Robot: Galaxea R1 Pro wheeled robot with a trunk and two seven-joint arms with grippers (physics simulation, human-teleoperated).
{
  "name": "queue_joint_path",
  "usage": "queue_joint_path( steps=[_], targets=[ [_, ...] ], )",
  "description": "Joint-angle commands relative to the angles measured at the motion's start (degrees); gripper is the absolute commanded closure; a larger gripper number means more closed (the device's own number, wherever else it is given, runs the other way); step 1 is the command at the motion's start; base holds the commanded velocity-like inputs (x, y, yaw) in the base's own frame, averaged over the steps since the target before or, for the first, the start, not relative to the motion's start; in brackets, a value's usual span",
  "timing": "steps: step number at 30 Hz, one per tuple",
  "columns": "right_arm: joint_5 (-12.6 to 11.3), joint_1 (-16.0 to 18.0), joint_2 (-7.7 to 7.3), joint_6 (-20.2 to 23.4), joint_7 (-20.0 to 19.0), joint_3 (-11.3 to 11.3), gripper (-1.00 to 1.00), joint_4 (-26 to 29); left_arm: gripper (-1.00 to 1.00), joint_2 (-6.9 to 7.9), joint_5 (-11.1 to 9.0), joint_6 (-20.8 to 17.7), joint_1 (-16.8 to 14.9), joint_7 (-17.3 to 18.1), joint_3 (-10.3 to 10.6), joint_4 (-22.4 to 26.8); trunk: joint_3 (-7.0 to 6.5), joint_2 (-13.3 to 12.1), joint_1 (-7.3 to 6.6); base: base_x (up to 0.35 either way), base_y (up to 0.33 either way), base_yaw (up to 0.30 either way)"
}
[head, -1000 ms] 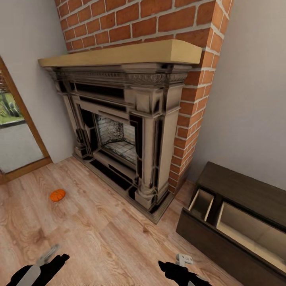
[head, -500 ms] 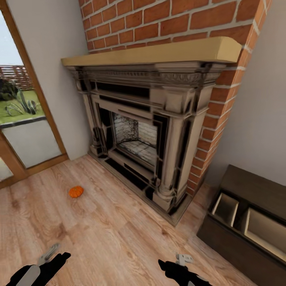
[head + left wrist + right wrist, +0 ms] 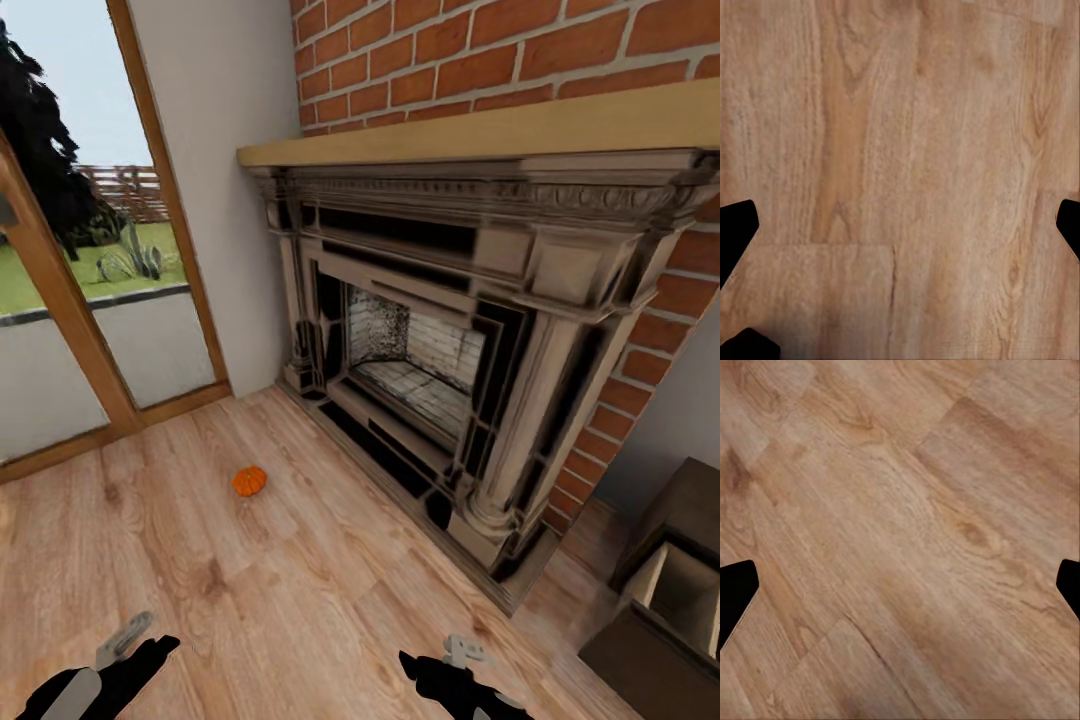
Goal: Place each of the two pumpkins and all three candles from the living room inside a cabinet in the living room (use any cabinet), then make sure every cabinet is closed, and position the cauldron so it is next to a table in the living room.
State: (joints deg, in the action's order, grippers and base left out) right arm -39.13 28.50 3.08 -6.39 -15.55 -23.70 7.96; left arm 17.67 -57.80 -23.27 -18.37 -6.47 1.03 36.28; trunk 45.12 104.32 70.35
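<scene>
Glass door point(image 3: 90, 260): at 10 o'clock in the head view, wooden frame, lawn and fence visible through it.
Left end effector point(image 3: 110, 660): at 7 o'clock in the head view, low over the floor. In the left wrist view the dark fingertips point(image 3: 736, 229) sit at opposite picture edges, spread wide, nothing between them but bare planks.
Floor point(image 3: 250, 600): light wood planks, visible grain and knots.
Pumpkin point(image 3: 249, 481): small, orange, ribbed; rests on the floor at about 7 o'clock from the picture centre of the head view, well apart from both end effectors, near the left foot of the fireplace.
Fireplace point(image 3: 470, 330): at 1 o'clock, carved surround with a tan mantel shelf, set in a red brick chimney.
Right end effector point(image 3: 455, 670): at 5 o'clock in the head view. In the right wrist view its fingertips point(image 3: 735, 592) stand far apart, holding nothing.
Cabinet point(image 3: 670, 590): dark brown, at 4 o'clock, partly cut by the picture edge; one pale-lined drawer stands pulled out.
</scene>
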Motion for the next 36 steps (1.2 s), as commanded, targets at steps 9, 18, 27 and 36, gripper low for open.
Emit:
queue_joint_path(
  steps=[9,18,27,36],
  targets=[
    [-0.60,0.07,0.00,-0.29,-0.18,-0.47,-1.00,-0.13,-1.00,-0.01,-0.56,-0.19,0.00,-0.41,0.20,0.11,0.05,0.02,0.02,0.290,0.165,0.292],
    [-0.60,0.07,0.00,-0.32,-0.26,-0.47,-1.00,-0.13,-1.00,-0.01,-0.60,-0.19,0.00,-0.39,0.20,0.11,0.05,0.02,0.02,0.293,0.133,0.248],
    [-0.58,0.07,0.00,-0.14,-0.29,-0.58,-1.00,-0.13,-1.00,-0.01,-0.56,-0.18,0.00,-0.38,0.22,0.11,0.05,0.02,0.02,0.233,0.227,0.023],
    [-0.69,0.07,0.00,-0.17,-0.71,-0.49,-1.00,-0.08,-1.00,-0.01,-0.56,-0.19,0.00,-0.38,0.29,0.11,0.05,0.02,0.02,0.279,0.213,0.000]
  ],
)
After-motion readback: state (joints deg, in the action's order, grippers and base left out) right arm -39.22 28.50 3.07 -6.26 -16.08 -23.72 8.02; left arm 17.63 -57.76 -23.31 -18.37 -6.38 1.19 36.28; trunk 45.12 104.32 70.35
